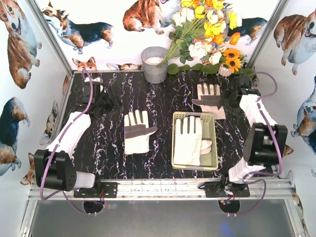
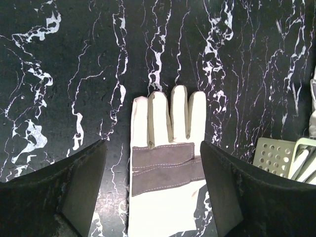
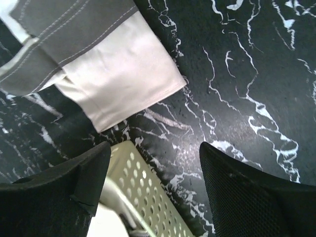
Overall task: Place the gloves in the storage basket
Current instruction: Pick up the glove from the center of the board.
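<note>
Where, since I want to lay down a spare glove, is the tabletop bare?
Bare marble lies between the grey bucket and the storage basket, and in the strip between the left glove and that basket. Crowded at right: the far glove and the right arm.

Gap between left glove [image 1: 137,132] and basket [image 1: 214,139]; bucket [image 1: 154,66] rear.

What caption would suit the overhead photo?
Left arm and right arm flank the marbled table: one glove lies in the storage basket, a middle glove and a far glove wait outside.
</note>
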Controlling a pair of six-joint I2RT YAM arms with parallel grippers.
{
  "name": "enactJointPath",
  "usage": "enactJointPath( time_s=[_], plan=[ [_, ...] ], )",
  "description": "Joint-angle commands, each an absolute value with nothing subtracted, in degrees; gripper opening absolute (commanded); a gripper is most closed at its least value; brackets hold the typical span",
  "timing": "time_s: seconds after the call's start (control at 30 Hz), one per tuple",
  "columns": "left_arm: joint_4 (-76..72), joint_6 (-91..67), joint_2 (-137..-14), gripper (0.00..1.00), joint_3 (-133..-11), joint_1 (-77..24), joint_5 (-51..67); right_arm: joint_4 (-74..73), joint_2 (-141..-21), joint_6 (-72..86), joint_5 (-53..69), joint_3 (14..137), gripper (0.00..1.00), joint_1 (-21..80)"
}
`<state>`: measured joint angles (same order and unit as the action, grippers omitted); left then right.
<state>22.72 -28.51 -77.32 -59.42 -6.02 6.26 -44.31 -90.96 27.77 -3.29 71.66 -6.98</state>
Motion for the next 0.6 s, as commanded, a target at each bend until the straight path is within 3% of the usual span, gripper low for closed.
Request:
enactJointPath(
  time_s=[0.0,0.57],
  plan=[
    [24.7,-31.0,-77.1,0.71,-62.0,-5.5,4.4,-39.8,-96.0,24.7,0.6,74.6,0.74,-9.1],
    [27.4,-33.1,-77.4,0.72,-63.0,-6.1,2.8,-44.5,-113.6,18.7,7.9,85.5,0.59,-13.0]
  ],
)
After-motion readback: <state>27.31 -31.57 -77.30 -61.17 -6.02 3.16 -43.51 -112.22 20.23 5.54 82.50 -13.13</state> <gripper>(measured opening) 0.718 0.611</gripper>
